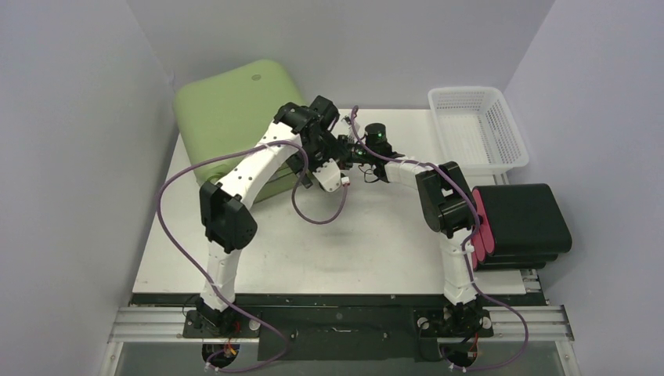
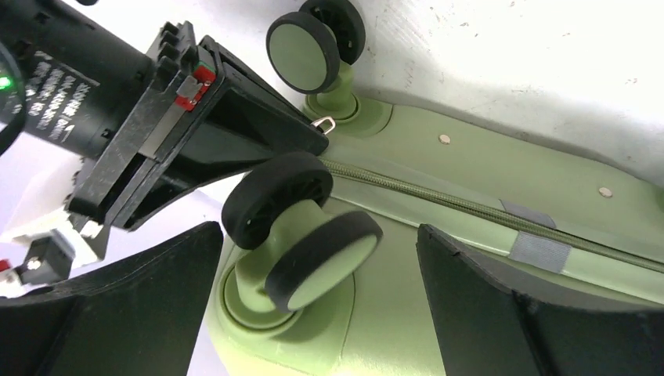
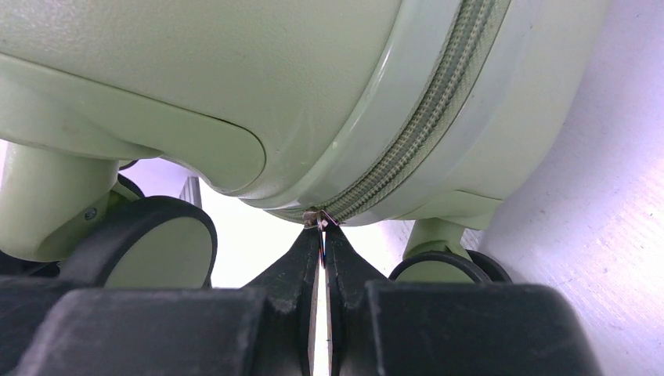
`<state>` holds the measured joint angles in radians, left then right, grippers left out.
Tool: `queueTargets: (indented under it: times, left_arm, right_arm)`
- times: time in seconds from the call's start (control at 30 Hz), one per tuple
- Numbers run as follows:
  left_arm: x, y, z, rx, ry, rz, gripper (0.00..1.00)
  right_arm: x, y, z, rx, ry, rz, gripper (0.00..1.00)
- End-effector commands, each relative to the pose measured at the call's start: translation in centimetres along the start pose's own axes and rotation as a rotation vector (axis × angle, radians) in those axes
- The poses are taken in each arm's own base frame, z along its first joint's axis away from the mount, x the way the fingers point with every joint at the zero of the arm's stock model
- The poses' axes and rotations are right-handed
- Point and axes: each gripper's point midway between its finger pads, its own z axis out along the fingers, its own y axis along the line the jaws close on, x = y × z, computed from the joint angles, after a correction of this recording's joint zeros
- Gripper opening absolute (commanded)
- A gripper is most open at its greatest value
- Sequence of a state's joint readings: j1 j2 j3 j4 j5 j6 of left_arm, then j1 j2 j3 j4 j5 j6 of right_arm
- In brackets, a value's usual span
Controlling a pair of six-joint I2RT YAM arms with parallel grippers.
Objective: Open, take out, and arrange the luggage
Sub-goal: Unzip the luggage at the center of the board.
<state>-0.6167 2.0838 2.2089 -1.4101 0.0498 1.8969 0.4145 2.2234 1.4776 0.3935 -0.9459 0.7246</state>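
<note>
The luggage [image 1: 231, 117] is a light olive-green hard-shell suitcase lying at the back left of the table. In the left wrist view my left gripper [image 2: 317, 235] is open, and its black fingers [image 2: 117, 313] straddle a black double wheel [image 2: 313, 258] on the suitcase's end without touching it. My right gripper [image 3: 322, 229] is shut on the small metal zipper pull [image 3: 319, 219] at the curve of the green zipper [image 3: 423, 133], between two wheels. The left wrist view also shows the right gripper's tip at that pull [image 2: 322, 124]. The suitcase is zipped closed along the stretch that shows.
A white mesh basket [image 1: 478, 129] stands at the back right. A black case with a pink-red side [image 1: 521, 227] lies at the right table edge. Both arms meet near the middle back, trailing purple cables [image 1: 313, 215]. White walls close in on both sides.
</note>
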Motion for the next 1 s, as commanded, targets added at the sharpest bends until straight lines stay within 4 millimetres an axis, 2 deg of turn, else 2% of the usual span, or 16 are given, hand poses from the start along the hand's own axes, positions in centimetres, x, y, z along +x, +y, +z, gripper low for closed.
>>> queueTargets:
  times: [0.0,0.13,0.27,0.4,0.53,0.6,0.77,0.87,0.97]
  left_arm:
    - [1.1,0.8,1.3,-0.001,0.038,-0.004,0.91]
    - [1.5,1.3,2.0,-0.001,0.041,-0.035,0.81]
    - [1.8,1.3,2.2,0.006,0.044,-0.045,0.61]
    - [2.4,0.4,1.6,0.037,0.089,-0.047,0.29]
    - [2.5,-1.6,1.0,0.105,0.113,-0.062,0.05]
    - [2.1,-3.0,0.9,0.145,0.112,-0.079,0.0]
    - [1.0,-5.3,0.0,0.137,0.082,-0.113,0.0]
    - [-0.1,-7.3,-0.4,0.162,0.058,-0.131,0.0]
    - [-1.3,-8.4,-1.0,0.175,0.016,-0.162,0.0]
  right_arm:
    - [-6.6,-4.3,-1.1,0.165,-0.245,-0.084,0.0]
    - [-6.9,-3.9,-1.3,0.174,-0.244,-0.106,0.0]
    - [-7.2,-3.7,-1.5,0.18,-0.246,-0.118,0.0]
    - [-7.4,-3.8,-1.5,0.181,-0.249,-0.119,0.0]
    - [-7.7,-3.9,-1.5,0.191,-0.258,-0.123,0.0]
    - [-7.9,-4.1,-1.6,0.205,-0.256,-0.133,0.0]
    - [-8.1,-5.1,-2.6,0.289,-0.237,-0.166,0.0]
    - [-7.9,-6.1,-3.4,0.378,-0.203,-0.19,0.0]
    - [-8.0,-6.6,-4.1,0.438,-0.18,-0.242,0.0]
